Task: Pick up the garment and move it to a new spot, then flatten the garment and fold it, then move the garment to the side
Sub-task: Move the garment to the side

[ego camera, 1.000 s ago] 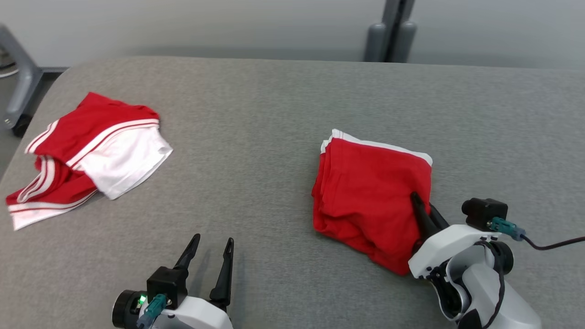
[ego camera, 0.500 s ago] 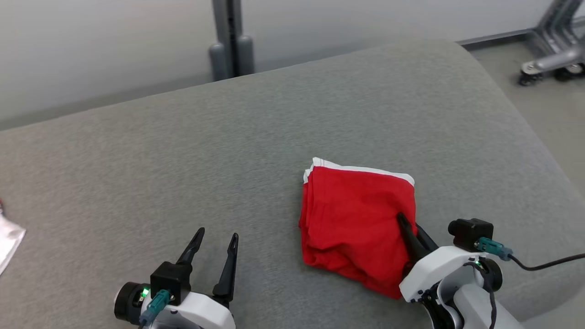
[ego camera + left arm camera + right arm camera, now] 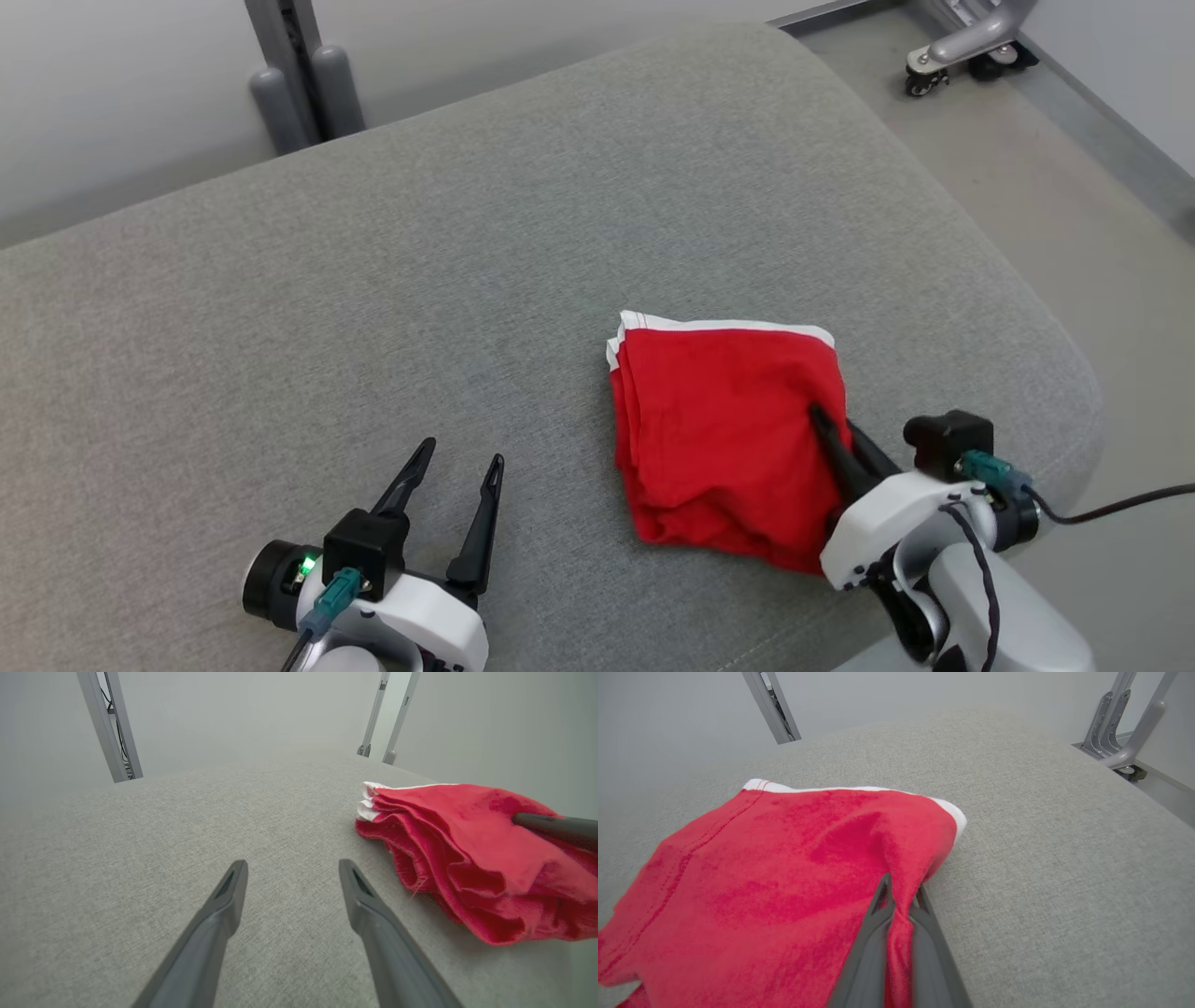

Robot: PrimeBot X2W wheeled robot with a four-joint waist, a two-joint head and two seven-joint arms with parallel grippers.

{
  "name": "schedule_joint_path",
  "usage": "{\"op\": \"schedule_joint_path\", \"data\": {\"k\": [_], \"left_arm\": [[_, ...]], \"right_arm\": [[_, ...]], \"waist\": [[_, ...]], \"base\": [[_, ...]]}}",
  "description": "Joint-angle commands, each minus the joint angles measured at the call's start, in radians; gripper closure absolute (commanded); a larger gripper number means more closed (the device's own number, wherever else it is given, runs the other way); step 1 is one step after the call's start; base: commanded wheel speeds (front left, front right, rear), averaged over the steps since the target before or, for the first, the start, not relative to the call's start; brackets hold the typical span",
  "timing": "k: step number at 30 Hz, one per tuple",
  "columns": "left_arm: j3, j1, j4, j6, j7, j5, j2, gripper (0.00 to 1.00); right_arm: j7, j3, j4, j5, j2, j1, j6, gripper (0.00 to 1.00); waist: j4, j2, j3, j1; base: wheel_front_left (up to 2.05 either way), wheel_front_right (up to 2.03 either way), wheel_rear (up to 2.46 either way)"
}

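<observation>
The garment (image 3: 724, 434) is a folded red piece with white trim along its far edge, lying on the grey table (image 3: 373, 280) near the table's right end. My right gripper (image 3: 831, 427) is shut on the garment's right edge; in the right wrist view the red cloth (image 3: 784, 882) is pinched between the two dark fingers (image 3: 878, 914). In the left wrist view the garment (image 3: 467, 844) lies to the right. My left gripper (image 3: 462, 462) stands open over bare table at the lower left, apart from the garment, its fingers (image 3: 224, 905) spread with nothing between them.
The table's rounded right corner (image 3: 1055, 373) and its right edge are close to the garment. Beyond them is the floor with a wheeled metal frame (image 3: 962, 47). A grey post (image 3: 294, 84) stands behind the table's far edge.
The head camera has swung right: the second red and white garment at the left has left the picture, and the table's right end and floor came in. The right gripper keeps its hold on the garment.
</observation>
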Motion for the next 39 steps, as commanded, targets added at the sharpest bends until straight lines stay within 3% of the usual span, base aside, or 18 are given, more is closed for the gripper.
{"op": "schedule_joint_path", "data": {"k": [1,11,18,25,26,27,34,37,39], "left_arm": [[0.005,-0.018,0.002,-0.009,-0.002,0.015,0.006,0.0],[0.029,-0.053,-0.005,-0.034,-0.002,0.067,0.005,0.0],[0.025,-0.087,-0.037,-0.051,-0.002,0.097,0.005,0.0],[0.024,-0.101,-0.056,-0.058,-0.002,0.106,0.006,0.0],[0.026,-0.102,-0.058,-0.059,-0.002,0.106,0.006,0.0],[0.027,-0.102,-0.059,-0.06,-0.002,0.108,0.005,0.0],[0.031,-0.093,-0.059,-0.054,-0.001,0.102,0.006,0.0],[0.03,-0.089,-0.063,-0.047,-0.001,0.093,0.006,0.0],[0.03,-0.084,-0.064,-0.038,-0.001,0.083,0.005,0.0]], "right_arm": [[0.0,-0.011,0.006,-0.021,-0.016,-0.024,0.0,1.0],[0.0,-0.115,0.089,-0.183,-0.177,-0.199,0.0,1.0],[0.0,-0.299,0.235,-0.321,-0.325,-0.32,0.0,1.0],[0.0,-0.448,0.296,-0.445,-0.385,-0.372,0.0,1.0],[0.0,-0.476,0.302,-0.47,-0.393,-0.375,0.0,0.71],[0.0,-0.51,0.308,-0.497,-0.402,-0.376,0.0,0.02],[0.0,-0.793,0.221,-0.661,-0.384,-0.347,0.0,0.0],[0.0,-0.882,0.14,-0.708,-0.327,-0.337,0.0,0.0],[0.0,-0.885,0.08,-0.719,-0.284,-0.332,0.0,0.0]], "waist": [[0.025,-0.0001,0.024,0.0],[0.168,-0.0001,0.102,0.0],[0.28,-0.0001,0.155,0.0],[0.332,-0.0001,0.191,0.0],[0.337,-0.0001,0.196,0.0],[0.341,-0.0001,0.199,0.0],[0.355,-0.0001,0.188,0.0],[0.357,-0.0001,0.17,0.0],[0.359,-0.0001,0.154,0.0]], "base": [[0.0,0.0,0.0],[0.0,0.0,0.0],[0.0,0.0,0.0],[0.0,0.0,0.0],[0.0,0.0,0.0],[0.0,0.0,0.0],[0.0,0.0,0.0],[0.0,0.0,0.0],[0.0,0.0,0.0]]}}
